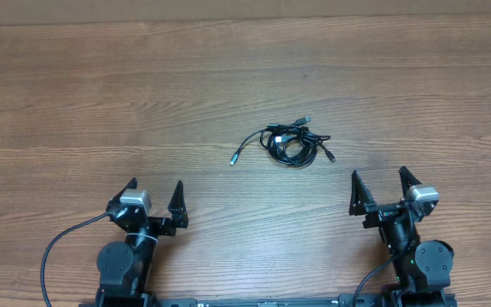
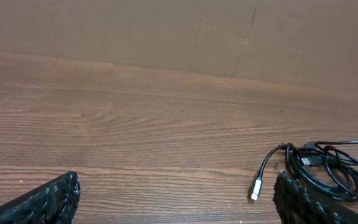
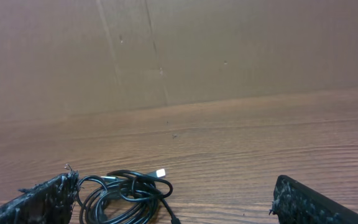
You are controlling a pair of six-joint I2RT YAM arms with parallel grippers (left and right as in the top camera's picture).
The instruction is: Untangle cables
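While left pincer (image 1: 155,182) and right pincer (image 1: 378,171) gape, cables (image 1: 290,145) knotted, untouched.

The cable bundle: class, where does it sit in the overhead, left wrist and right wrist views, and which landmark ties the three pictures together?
Overhead: the cable bundle lies just right of centre, at mid-height.
Left wrist: it is in the lower right corner.
Right wrist: it is in the lower left.
Shared landmark: the table's far edge, which runs behind the bundle in every view.
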